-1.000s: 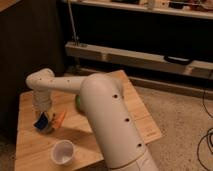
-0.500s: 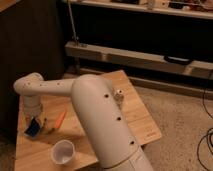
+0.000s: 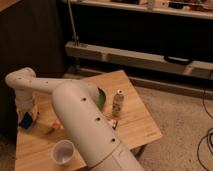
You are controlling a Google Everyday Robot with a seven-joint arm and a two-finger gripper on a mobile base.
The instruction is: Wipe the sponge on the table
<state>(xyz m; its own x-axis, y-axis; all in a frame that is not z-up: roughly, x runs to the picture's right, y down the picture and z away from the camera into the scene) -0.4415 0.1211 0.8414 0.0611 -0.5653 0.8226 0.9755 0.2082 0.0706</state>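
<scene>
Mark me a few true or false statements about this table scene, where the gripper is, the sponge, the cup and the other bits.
1. The gripper is at the sponge, over the table near its edge on the picture's left. True.
2. The white cup lies tipped on its side. False: it stands upright, mouth up, near the table's front edge.
3. A slim can stands upright on the table, right of the arm. True.
4. The small orange piece sits inside the cup. False: it lies on the tabletop between the sponge and the cup.
</scene>
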